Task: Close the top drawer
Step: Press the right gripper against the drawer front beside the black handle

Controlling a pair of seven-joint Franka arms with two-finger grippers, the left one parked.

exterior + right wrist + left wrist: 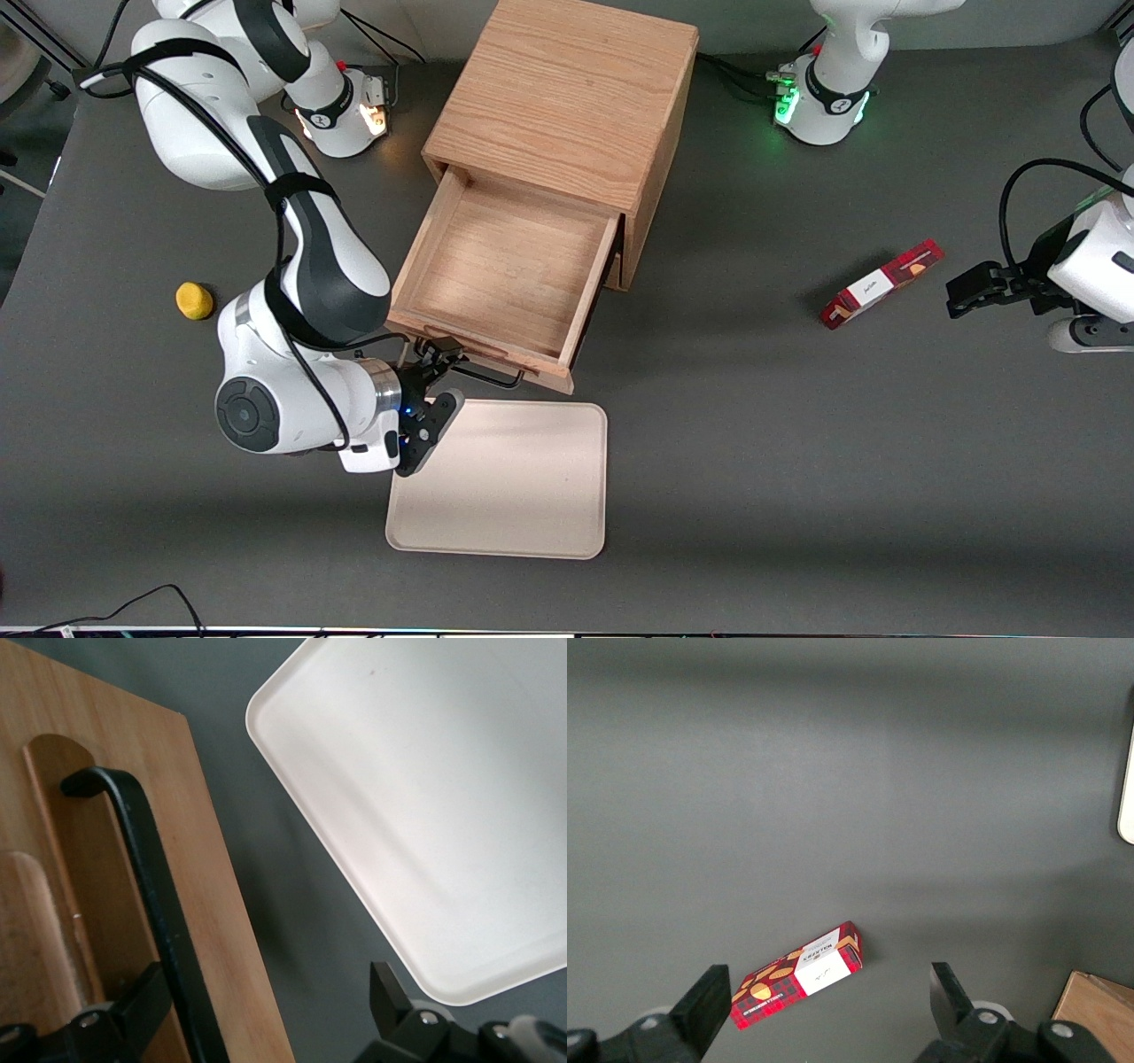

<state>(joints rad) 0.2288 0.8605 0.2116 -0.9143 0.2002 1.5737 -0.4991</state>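
The top drawer [509,266] of the oak cabinet [567,97] is pulled far out, and its light wooden box is empty. Its black wire handle [487,377] hangs at the front, on the side nearest the front camera. My gripper [441,381] is in front of the drawer, at the handle's end toward the working arm's end of the table, just above the tray's edge. It is open. In the right wrist view the gripper [261,1010] straddles the edge of the drawer front [208,904], and the handle [133,842] runs just inside one finger [133,1014].
A beige tray [505,478] lies on the table right in front of the drawer; it also shows in the right wrist view [425,797]. A small yellow object [194,300] sits beside the working arm. A red box [881,283] lies toward the parked arm's end.
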